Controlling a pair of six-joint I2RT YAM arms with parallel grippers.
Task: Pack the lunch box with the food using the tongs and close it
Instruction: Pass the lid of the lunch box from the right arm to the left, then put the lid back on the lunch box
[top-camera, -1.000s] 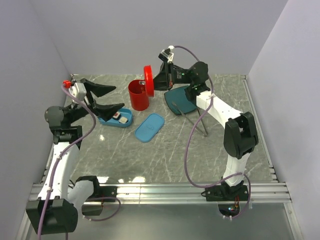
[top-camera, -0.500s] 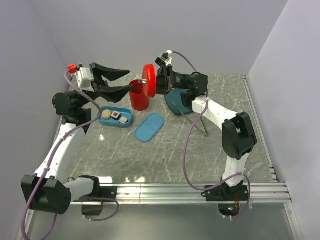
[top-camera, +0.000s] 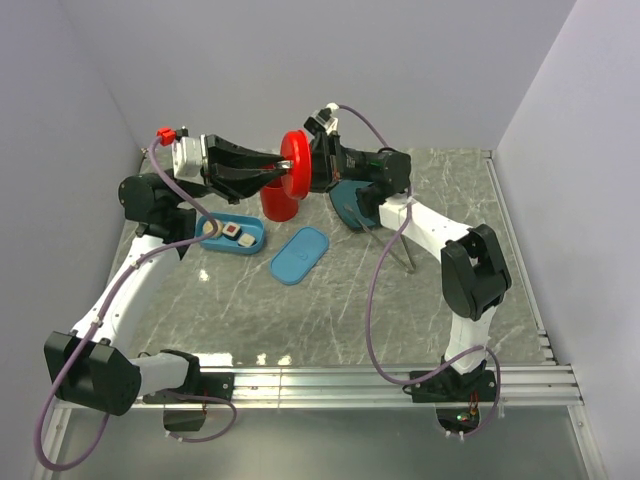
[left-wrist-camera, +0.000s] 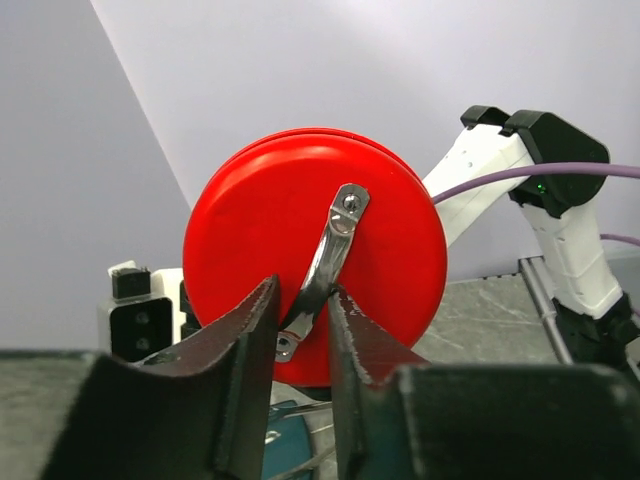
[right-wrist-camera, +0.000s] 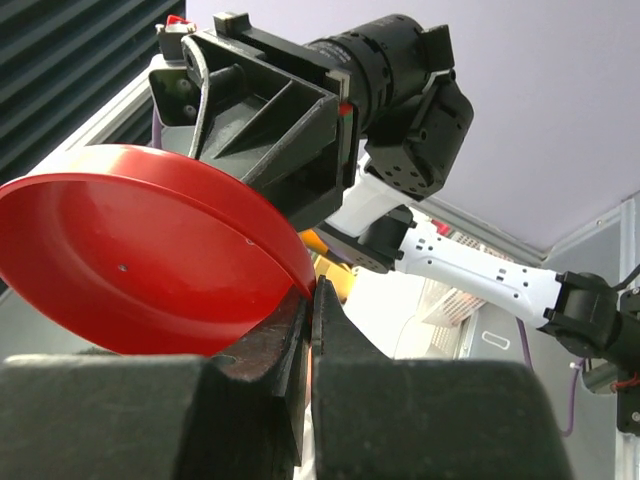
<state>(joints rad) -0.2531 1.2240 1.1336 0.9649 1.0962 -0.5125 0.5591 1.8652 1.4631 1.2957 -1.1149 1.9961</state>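
The lunch box (top-camera: 255, 241) sits open on the far left part of the table (top-camera: 330, 310), with the food (top-camera: 231, 231) inside it: a few small pieces in a row. Its flat blue lid (top-camera: 299, 255) lies just beside it, toward the table's middle. The tongs (top-camera: 403, 262) lie right of centre, their far end at the dark teal plate (top-camera: 352, 200), and neither gripper is touching them.

Both my arms are up over the far middle, above the red canister (top-camera: 278, 203), and they meet at a red lid (top-camera: 296, 165) held on edge in the air. The right arm reaches in from the right with its wrist pointing left. The right gripper (right-wrist-camera: 308, 295) is pressed together on the lid's rim. The left arm rises from the near left corner, elbow high and wrist level. The left gripper (left-wrist-camera: 300, 300) has a finger on either side of the lid's metal handle (left-wrist-camera: 335, 240), close in. I cannot tell whether they press on it.
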